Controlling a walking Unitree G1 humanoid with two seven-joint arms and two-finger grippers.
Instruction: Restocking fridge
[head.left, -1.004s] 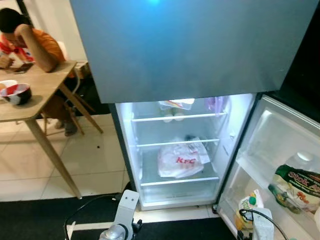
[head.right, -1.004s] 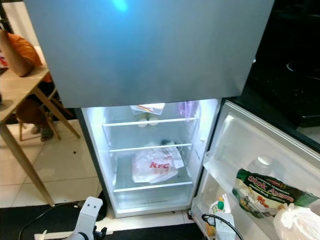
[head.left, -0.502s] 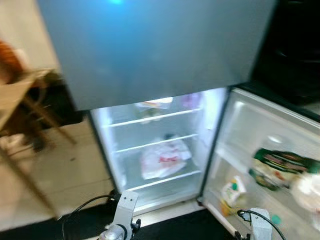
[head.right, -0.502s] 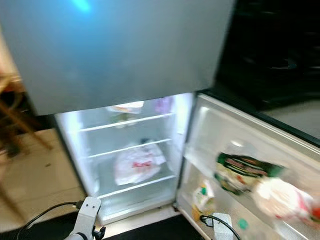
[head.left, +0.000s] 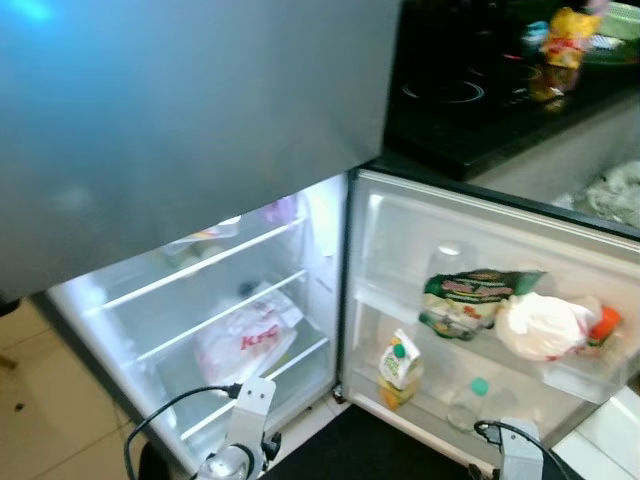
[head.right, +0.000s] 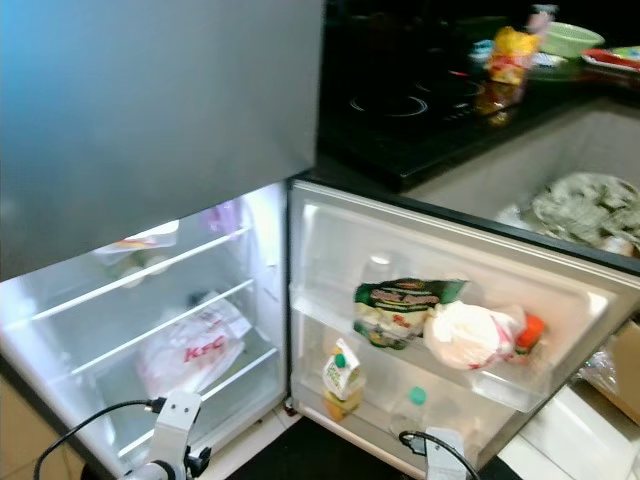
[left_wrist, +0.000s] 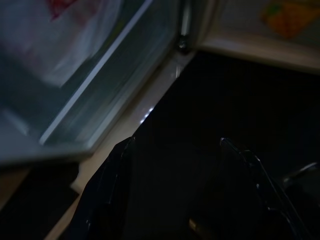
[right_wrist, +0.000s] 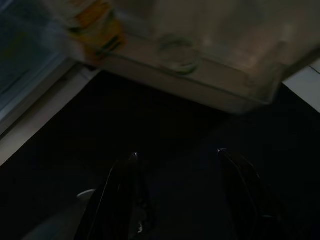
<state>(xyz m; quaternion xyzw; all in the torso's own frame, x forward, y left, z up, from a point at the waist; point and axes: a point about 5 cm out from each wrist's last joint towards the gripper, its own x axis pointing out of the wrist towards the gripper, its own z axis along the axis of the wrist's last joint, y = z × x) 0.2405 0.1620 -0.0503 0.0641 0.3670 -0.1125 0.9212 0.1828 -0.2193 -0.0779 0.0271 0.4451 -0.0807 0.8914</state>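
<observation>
- Left eye view: fridge (head.left: 330, 290) door (head.left: 480, 330) wide open, stock on counter (head.right: 510, 55) far off, so cold air is escaping.
- Both grippers (left_wrist: 175, 150) (right_wrist: 175, 155) low, fingers spread, empty; you could clip the door w/ the right arm.

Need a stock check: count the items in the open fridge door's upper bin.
3 clear: a green packet nearest the hinge, a white bag beside it, an orange-capped item at the outer end. A pale bottle may stand behind the packet.
</observation>
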